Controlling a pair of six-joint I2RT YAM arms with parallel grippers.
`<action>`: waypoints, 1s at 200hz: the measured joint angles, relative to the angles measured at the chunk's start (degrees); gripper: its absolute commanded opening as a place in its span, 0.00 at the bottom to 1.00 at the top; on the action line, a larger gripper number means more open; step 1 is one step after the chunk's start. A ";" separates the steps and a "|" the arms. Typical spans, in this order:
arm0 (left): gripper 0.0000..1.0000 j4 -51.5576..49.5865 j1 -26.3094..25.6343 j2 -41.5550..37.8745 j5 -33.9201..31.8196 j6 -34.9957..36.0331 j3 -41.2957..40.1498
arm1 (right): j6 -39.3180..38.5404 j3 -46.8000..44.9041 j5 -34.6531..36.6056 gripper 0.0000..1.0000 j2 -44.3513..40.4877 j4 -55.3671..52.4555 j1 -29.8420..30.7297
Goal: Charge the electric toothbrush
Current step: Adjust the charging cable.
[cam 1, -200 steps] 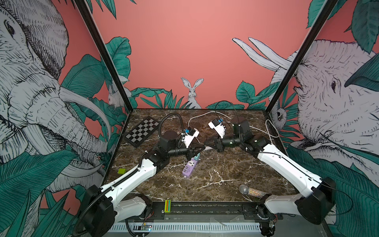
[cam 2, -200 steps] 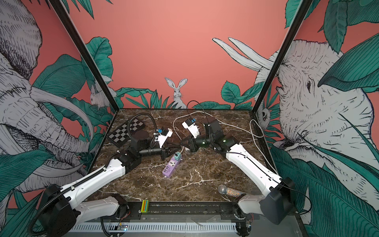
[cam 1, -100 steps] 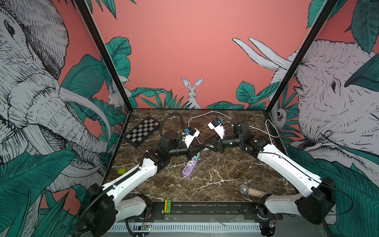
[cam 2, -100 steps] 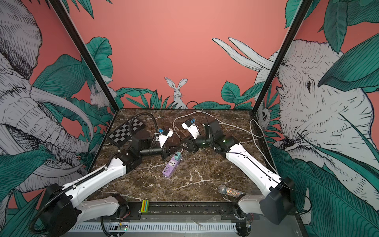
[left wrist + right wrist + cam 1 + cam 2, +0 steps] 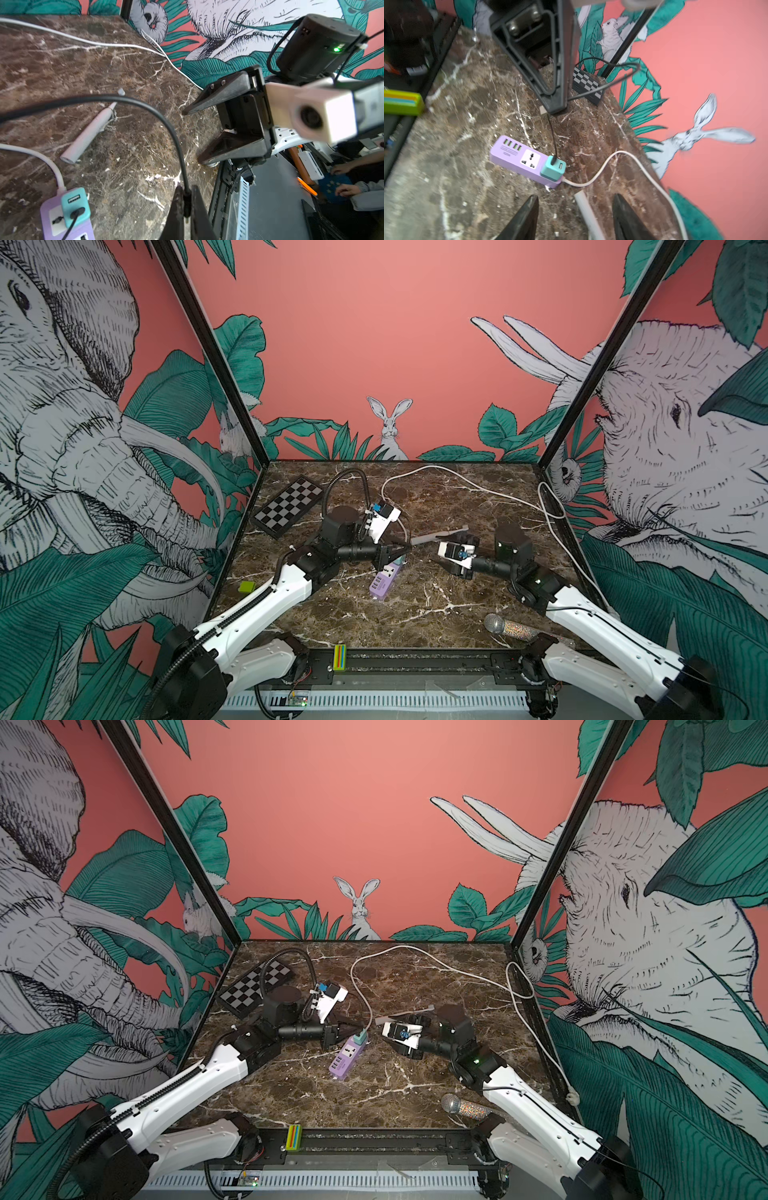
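The electric toothbrush [image 5: 438, 535] [image 5: 405, 1016] is a slim pale wand lying flat on the marble in both top views. In the left wrist view the toothbrush [image 5: 89, 135] lies apart from both grippers. My left gripper [image 5: 186, 199] [image 5: 405, 549] is shut on the free end of a thin black cable [image 5: 145, 104], which loops back to a teal adapter [image 5: 74, 205] [image 5: 553, 168] on the purple power strip [image 5: 384, 580] [image 5: 517, 155]. My right gripper [image 5: 576, 196] [image 5: 191, 137] stands open above the table. The toothbrush's handle end [image 5: 586, 214] lies well below its fingers, ungripped.
A checkerboard box [image 5: 289, 506] sits at the back left and a small green block [image 5: 247, 586] near the left wall. A glittery microphone [image 5: 509, 626] lies at the front right. The strip's white cord [image 5: 478, 489] runs along the back to the right wall.
My left gripper has closed on the black cable's end. My right gripper has opened and drawn back to the right, away from the left one.
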 measured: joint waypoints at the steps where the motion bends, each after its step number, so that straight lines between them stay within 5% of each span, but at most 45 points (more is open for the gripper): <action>1: 0.00 -0.04 0.00 0.00 0.07 0.00 0.00 | -0.66 -0.13 0.28 0.55 -0.02 0.35 0.20; 35: 0.00 -0.87 0.00 0.07 1.81 -2.25 0.00 | -18.16 -2.51 5.03 0.53 -0.68 7.15 5.11; 93: 0.00 -4.70 0.00 1.01 4.59 -4.72 1.81 | -35.45 -3.28 8.50 0.46 -0.72 12.79 8.79; 200: 0.00 -7.15 0.00 1.79 8.94 -5.14 1.90 | -53.20 -3.26 10.14 0.24 0.72 12.59 13.18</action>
